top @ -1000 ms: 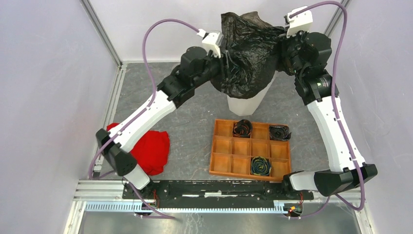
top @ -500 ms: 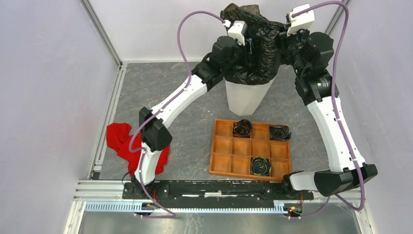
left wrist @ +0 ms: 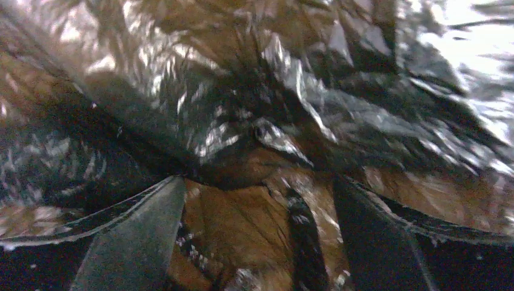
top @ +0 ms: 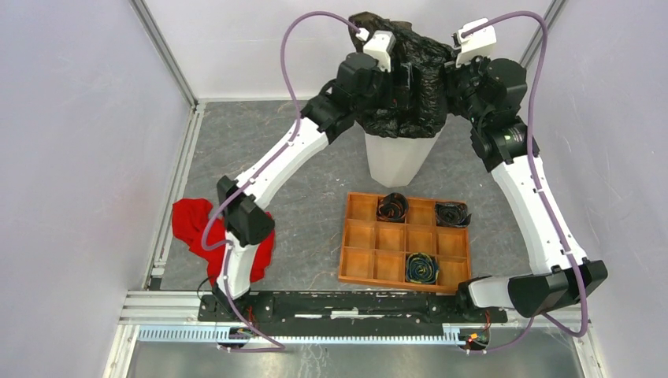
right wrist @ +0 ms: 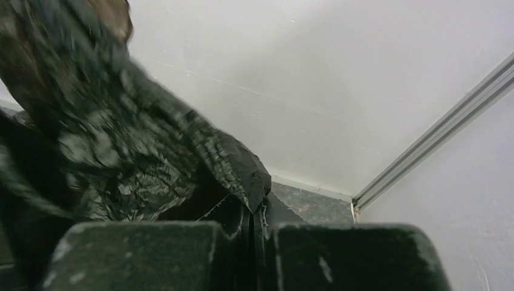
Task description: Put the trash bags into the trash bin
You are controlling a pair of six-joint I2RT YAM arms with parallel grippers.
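Note:
A crinkled glossy black trash bag (top: 410, 90) hangs bunched over the top of the white faceted trash bin (top: 394, 161) and hides its rim. My left gripper (top: 403, 79) presses into the bag's left side. In the left wrist view the left gripper (left wrist: 257, 182) stands open, with brownish stretched bag film (left wrist: 273, 91) across the gap between its fingers (left wrist: 139, 236). My right gripper (top: 453, 79) is on the bag's right side. The right wrist view shows the right gripper (right wrist: 251, 209) shut on a fold of the trash bag (right wrist: 121, 151).
An orange-brown compartment tray (top: 370, 268) lies in front of the bin, with three rolled black bundles in it (top: 391, 206), (top: 452, 213), (top: 421, 268). A red cloth (top: 193, 224) lies at the left by my left arm's base. White walls stand close behind the bin.
My left arm swung right at the bag, and its jaws have just opened. The bag is gathered narrower over the bin. My right gripper shifted slightly left, still shut.

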